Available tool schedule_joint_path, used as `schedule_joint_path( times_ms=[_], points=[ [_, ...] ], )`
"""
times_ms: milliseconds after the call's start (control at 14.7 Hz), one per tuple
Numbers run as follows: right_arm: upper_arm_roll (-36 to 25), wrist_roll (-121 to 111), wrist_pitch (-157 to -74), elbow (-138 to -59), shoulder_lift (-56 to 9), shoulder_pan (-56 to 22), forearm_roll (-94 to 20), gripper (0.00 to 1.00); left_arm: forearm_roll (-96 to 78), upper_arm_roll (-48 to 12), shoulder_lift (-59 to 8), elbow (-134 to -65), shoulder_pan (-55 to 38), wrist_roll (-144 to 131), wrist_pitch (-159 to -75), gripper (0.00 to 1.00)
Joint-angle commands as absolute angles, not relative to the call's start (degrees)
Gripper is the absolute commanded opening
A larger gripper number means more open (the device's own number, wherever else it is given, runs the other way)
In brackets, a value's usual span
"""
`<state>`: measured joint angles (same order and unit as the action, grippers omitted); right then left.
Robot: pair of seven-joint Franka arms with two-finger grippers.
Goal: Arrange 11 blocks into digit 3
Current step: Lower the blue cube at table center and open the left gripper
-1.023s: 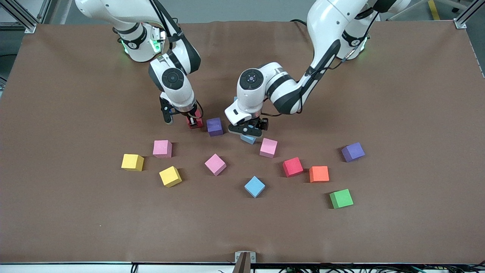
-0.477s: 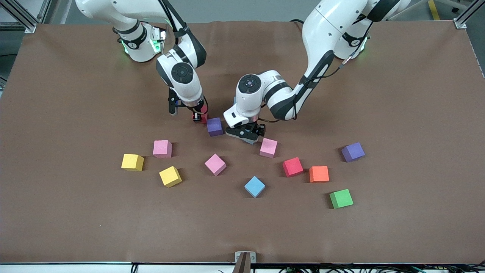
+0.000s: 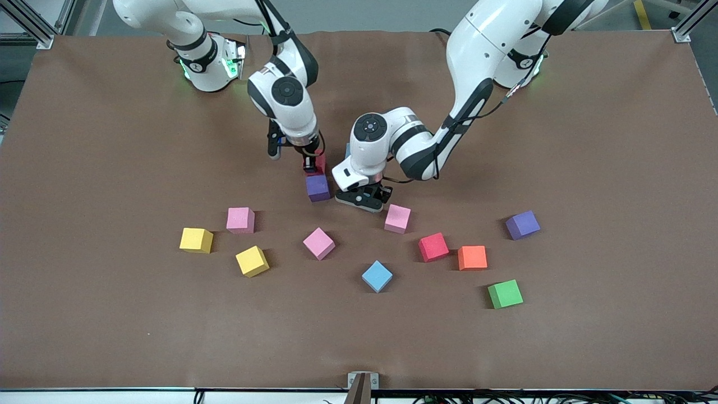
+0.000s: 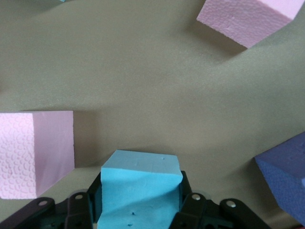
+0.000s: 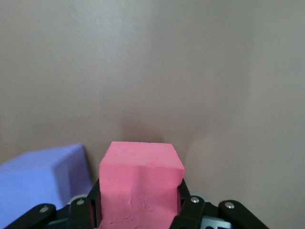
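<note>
My right gripper (image 3: 313, 164) is shut on a red block (image 5: 141, 183), low beside a purple block (image 3: 318, 188). That purple block (image 5: 43, 183) also shows in the right wrist view. My left gripper (image 3: 363, 203) is down at the table, shut on a blue block (image 4: 140, 188) that the hand hides in the front view. It stands between the purple block and a pink block (image 3: 397, 218). Loose blocks lie nearer the front camera: pink (image 3: 240, 220), pink (image 3: 318, 243), yellow (image 3: 196, 240), yellow (image 3: 252, 261), blue (image 3: 376, 276), red (image 3: 433, 247), orange (image 3: 472, 257). No digit 3 is in view.
A second purple cube (image 3: 522, 224) and a green cube (image 3: 505, 293) lie toward the left arm's end. The brown table cover (image 3: 589, 140) is bare along the front edge. The two hands work close together at mid-table.
My right gripper carried the red block round the purple block toward the robots' bases. My left gripper came down over the blue block and closed on it.
</note>
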<state>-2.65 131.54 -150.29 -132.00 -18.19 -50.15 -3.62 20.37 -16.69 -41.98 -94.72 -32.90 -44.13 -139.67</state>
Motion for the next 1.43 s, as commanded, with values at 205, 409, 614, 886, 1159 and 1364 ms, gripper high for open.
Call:
schedule_joint_path(
  times_ms=[205,409,614,886,1159,1364],
  points=[
    [-2.99,134.21,-152.40,-132.01,-20.21,-52.82,-5.27,0.00,21.01,-16.61,-40.00,-95.44,-30.68,-54.39,-138.52,0.40],
    [-2.99,134.47,-152.40,-131.84,-20.74,-53.96,-6.76,0.00,20.74,-16.70,-36.05,-98.43,-29.71,-66.31,-136.76,0.40],
    [-2.99,134.56,-152.31,-130.26,-22.67,-54.93,-7.73,0.00,20.39,-17.05,-32.53,-102.64,-29.71,-80.99,-135.70,0.42],
    [-2.99,134.82,-151.61,-129.29,-22.76,-55.55,-7.73,0.00,17.67,-18.54,-29.27,-108.36,-29.71,-103.12,-135.70,0.42],
    [-2.99,135.53,-151.52,-128.50,-23.03,-55.90,-7.73,0.00,17.67,-19.86,-29.36,-109.77,-29.88,-130.71,-135.70,0.42],
    [-2.99,136.31,-151.44,-127.10,-24.78,-56.86,-7.73,0.00,17.67,-20.91,-29.18,-111.62,-29.80,-144.81,-135.70,0.42]
  ],
)
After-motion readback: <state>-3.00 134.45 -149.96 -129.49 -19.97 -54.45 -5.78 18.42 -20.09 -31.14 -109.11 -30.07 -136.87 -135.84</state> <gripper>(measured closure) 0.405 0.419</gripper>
